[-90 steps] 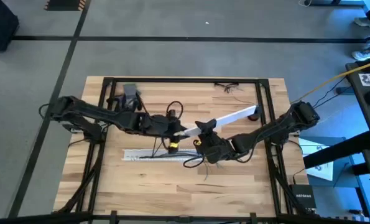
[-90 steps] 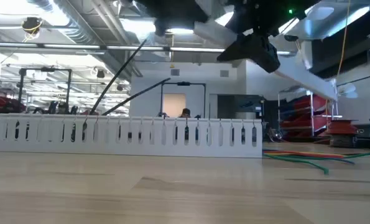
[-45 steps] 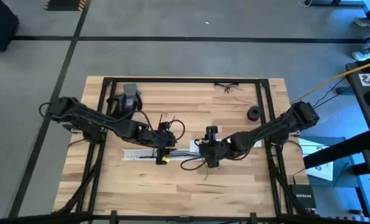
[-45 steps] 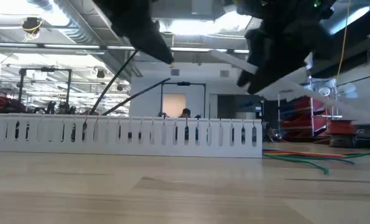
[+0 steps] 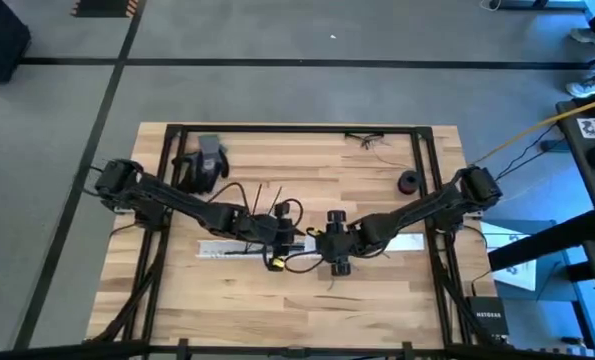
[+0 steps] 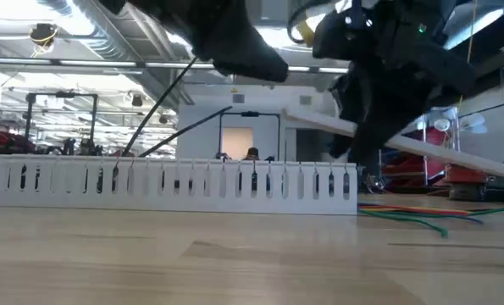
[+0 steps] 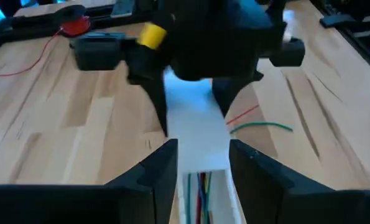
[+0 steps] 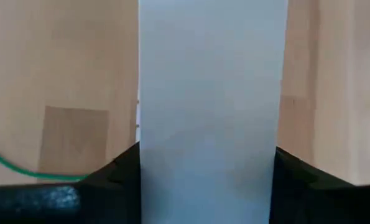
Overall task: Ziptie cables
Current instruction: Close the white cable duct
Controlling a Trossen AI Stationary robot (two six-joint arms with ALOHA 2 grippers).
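I have the right pincer clamped on the white lid mid-worktop, the left pincer partly open just short of its end over the cables in the duct; next, I judge, press it down squarely.

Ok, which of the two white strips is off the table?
The plain flat strip, clamped in the right gripper and slanting above the table. The slotted strip lies on it.

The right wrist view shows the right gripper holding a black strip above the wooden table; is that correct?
Not quite: the right wrist view shows the strip is white, not black. The right gripper does hold it above the wooden table.
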